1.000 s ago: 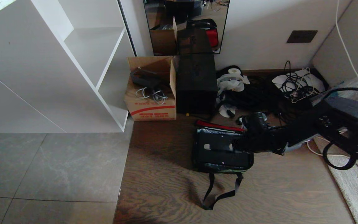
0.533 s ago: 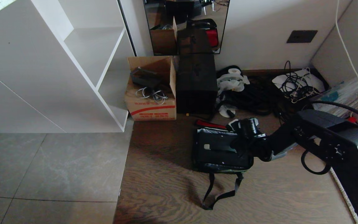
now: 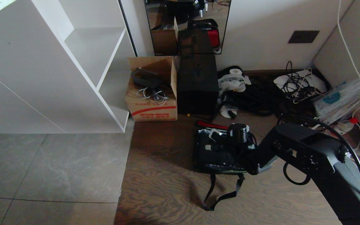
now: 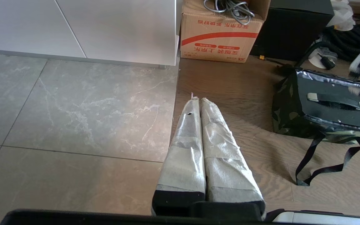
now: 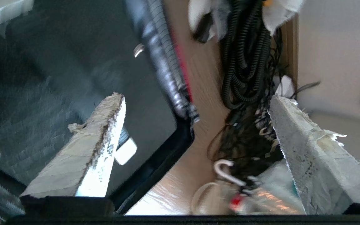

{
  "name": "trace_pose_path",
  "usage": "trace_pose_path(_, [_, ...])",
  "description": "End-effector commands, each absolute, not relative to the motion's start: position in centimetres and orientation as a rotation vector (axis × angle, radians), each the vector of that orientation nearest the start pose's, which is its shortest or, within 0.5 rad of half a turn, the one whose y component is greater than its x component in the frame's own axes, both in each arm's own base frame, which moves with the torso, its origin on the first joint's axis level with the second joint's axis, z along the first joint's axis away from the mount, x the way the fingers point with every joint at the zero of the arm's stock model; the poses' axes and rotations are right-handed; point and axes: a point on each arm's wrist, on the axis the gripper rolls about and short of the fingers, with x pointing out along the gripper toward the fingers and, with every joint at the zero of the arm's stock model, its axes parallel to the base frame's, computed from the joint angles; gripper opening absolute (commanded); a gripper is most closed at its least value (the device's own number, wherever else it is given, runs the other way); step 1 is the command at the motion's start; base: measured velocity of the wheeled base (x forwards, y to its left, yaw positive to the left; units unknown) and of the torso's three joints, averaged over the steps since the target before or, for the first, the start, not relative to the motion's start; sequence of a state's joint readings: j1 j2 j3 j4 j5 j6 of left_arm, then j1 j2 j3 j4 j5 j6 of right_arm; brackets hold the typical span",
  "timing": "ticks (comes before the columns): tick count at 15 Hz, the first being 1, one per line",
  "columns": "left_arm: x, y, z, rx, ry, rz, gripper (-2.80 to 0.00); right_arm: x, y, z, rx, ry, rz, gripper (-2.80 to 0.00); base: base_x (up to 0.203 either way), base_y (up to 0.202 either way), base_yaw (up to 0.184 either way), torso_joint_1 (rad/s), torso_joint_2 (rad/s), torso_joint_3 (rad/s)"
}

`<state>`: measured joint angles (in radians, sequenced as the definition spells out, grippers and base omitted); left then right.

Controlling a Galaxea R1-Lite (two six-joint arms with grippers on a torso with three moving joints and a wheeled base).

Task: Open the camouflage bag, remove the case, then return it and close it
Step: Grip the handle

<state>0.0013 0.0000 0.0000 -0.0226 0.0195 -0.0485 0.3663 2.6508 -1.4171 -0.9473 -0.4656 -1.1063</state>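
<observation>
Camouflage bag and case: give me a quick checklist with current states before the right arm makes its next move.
1. Camouflage bag open at the top: ok, the lid is back and the red lining shows along the far edge.
2. Case seated inside the bag, handle up: ok.
3. Right gripper holding nothing: ok, its fingers are spread wide, empty, over the bag's corner.
4. Strap away from the opening: ok, it trails on the floor in front of the bag.
5. Left gripper out of the way: ok, shut and parked over the floor, off to the bag's side.
6. Zipper free to run: cannot tell.
</observation>
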Motion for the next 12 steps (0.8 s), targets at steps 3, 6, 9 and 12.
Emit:
trace_pose_path(3, [-2.2, 0.0, 7.5, -0.049, -0.013, 0.021, -2.8, 46.1, 17.0, -6.4, -1.301, 0.328, 0.149, 0.0, 0.0, 0.0, 0.0, 0.0, 0.0, 0.0])
trace_pose_path(6, [-2.2, 0.0, 7.5, -0.049, -0.013, 0.021, -2.8, 46.9, 16.7, -7.4, -1.29, 0.322, 0.159, 0.0, 0.0, 0.0, 0.0, 0.0, 0.0, 0.0])
trace_pose_path(9, [-2.2, 0.0, 7.5, -0.049, -0.013, 0.021, -2.8, 47.2, 16.1, -8.1, -1.279, 0.351, 0.192, 0.0, 0.0, 0.0, 0.0, 0.0, 0.0, 0.0])
trace_pose_path(12, [-2.2, 0.0, 7.5, -0.049, -0.013, 0.021, -2.8, 47.3, 15.8, -8.2, -1.28, 0.371, 0.206, 0.0, 0.0, 0.0, 0.0, 0.0, 0.0, 0.0])
